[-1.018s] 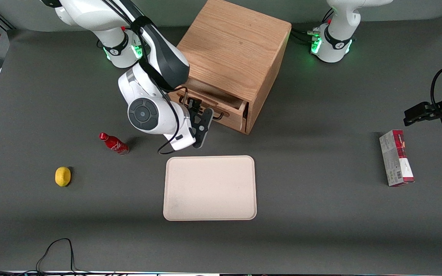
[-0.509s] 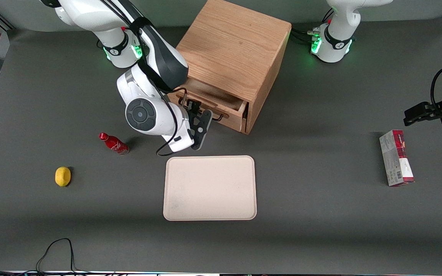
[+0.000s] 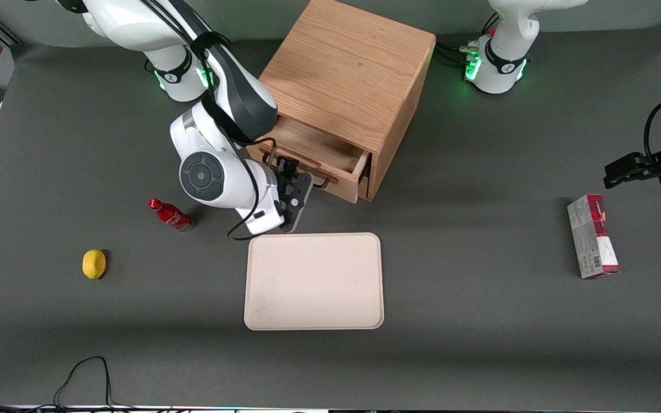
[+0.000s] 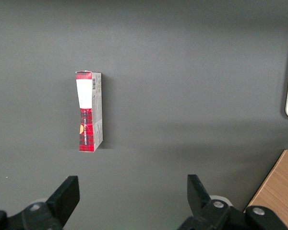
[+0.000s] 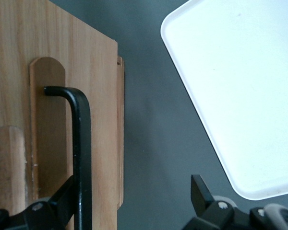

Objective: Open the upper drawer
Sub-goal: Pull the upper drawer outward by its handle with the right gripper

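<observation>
The oak cabinet (image 3: 348, 74) stands at the table's middle, away from the front camera. Its upper drawer (image 3: 314, 150) is pulled partly out, with its inside showing. My right gripper (image 3: 296, 176) is at the drawer front, nearer the camera than the cabinet. It is open. In the right wrist view the black wire handle (image 5: 81, 143) runs along the drawer front (image 5: 102, 100) and passes between my fingers, close against one finger (image 5: 62, 203). The gripper (image 5: 133, 191) holds nothing tight, and the other finger (image 5: 199, 187) hangs over bare table.
A cream tray (image 3: 313, 281) lies just in front of the drawer, nearer the camera, its corner (image 5: 240, 96) close to my gripper. A red bottle (image 3: 170, 214) and a lemon (image 3: 94, 264) lie toward the working arm's end. A red box (image 3: 593, 235) lies toward the parked arm's end.
The upper drawer has slid farther out of the cabinet. My gripper has moved with the handle, away from the cabinet and toward the tray.
</observation>
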### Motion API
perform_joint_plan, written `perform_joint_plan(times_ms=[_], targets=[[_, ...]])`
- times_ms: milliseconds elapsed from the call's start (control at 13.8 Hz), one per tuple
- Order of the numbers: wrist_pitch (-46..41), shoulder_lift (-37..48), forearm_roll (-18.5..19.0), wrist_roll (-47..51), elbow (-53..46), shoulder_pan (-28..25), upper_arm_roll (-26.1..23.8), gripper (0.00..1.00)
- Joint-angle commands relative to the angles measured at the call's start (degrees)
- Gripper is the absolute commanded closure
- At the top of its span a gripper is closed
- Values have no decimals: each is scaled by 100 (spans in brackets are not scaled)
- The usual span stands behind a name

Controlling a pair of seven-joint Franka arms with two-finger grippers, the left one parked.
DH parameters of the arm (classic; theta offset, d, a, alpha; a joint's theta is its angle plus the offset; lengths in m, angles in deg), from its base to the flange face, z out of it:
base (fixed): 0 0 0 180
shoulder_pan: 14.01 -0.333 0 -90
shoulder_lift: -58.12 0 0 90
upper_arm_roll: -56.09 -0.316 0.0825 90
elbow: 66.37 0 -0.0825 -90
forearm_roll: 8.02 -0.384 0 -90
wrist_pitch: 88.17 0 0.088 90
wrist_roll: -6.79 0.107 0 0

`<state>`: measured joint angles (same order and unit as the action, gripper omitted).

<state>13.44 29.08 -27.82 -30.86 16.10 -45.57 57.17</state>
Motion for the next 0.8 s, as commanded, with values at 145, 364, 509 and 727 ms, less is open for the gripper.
perform_joint_plan(times_ms=[145,364,509,727], targets=[[96,-110,90,-154,-91,150,-12,0],[96,-137,117,-154,-117,238,-12,0],[96,-189,125,-154,-187,238,-12,0],[96,-207,126,-154,-214,238,-12,0]])
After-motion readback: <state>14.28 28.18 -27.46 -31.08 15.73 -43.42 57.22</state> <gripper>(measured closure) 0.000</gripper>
